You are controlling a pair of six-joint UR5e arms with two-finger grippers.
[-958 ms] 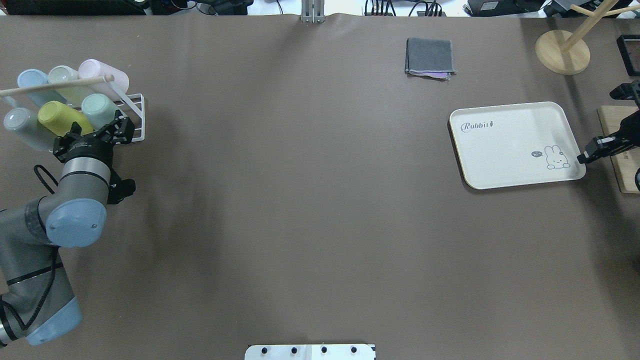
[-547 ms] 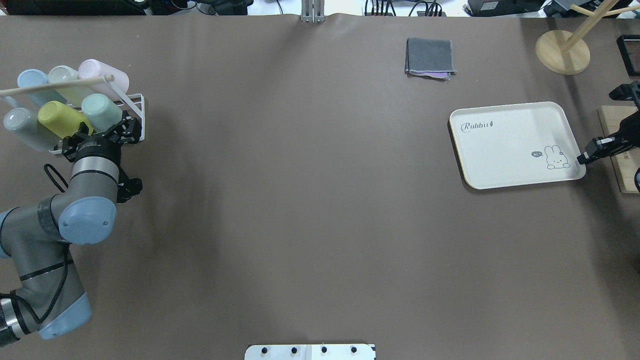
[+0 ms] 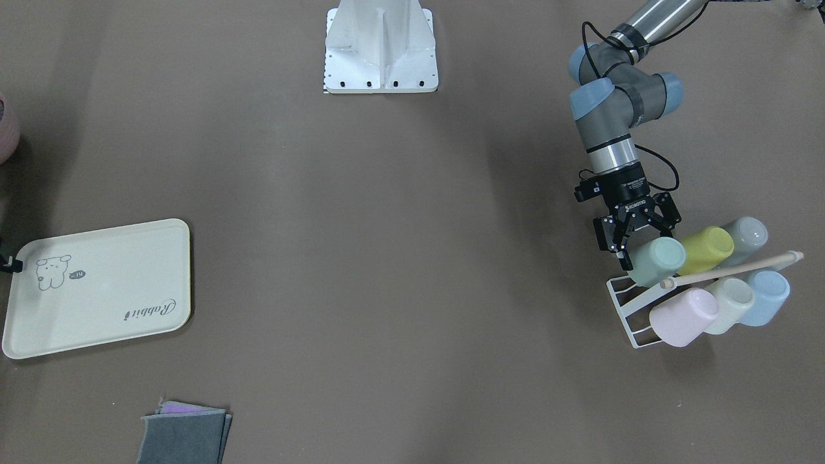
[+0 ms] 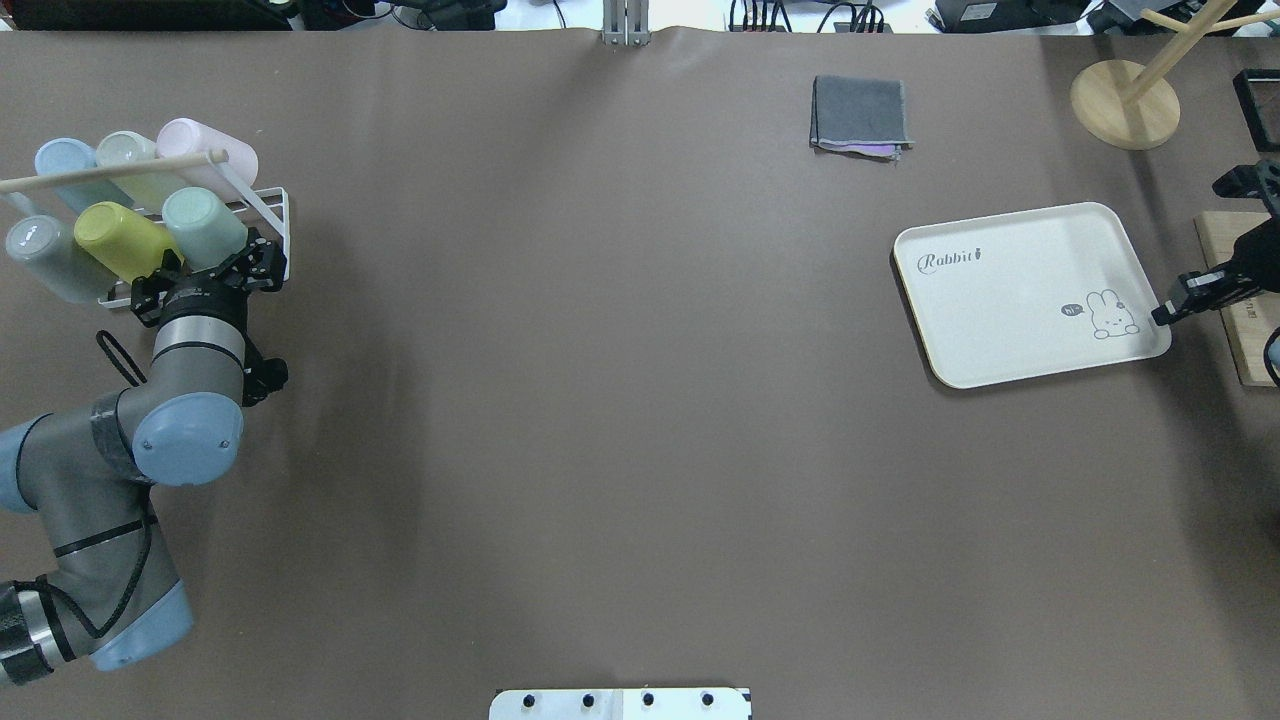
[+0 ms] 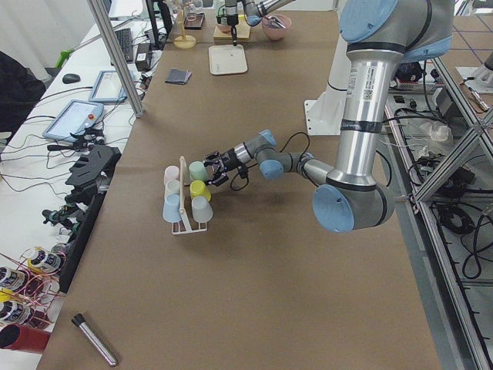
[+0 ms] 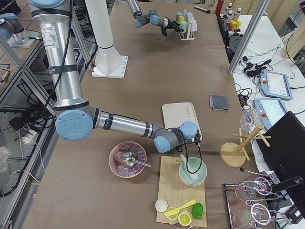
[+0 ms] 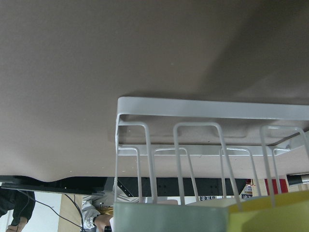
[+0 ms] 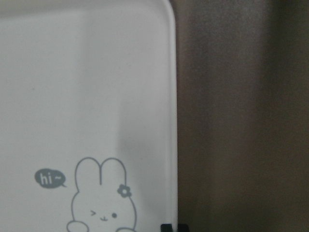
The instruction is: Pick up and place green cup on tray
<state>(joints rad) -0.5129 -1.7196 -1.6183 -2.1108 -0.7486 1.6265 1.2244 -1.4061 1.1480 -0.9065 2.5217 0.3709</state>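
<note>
overhead exterior shows the left pincer spread at the end of the green cup, which lies tilted on the white rack; the right pincer pinches the tray at its corner.

My worktop is lit evenly and softly from above, with only faint broad shadows on the brown surface and a darker band along its right edge. My right wrist view is dim and grey, the tray slightly soft; in my left wrist view the green cup blurs at the bottom.
</note>
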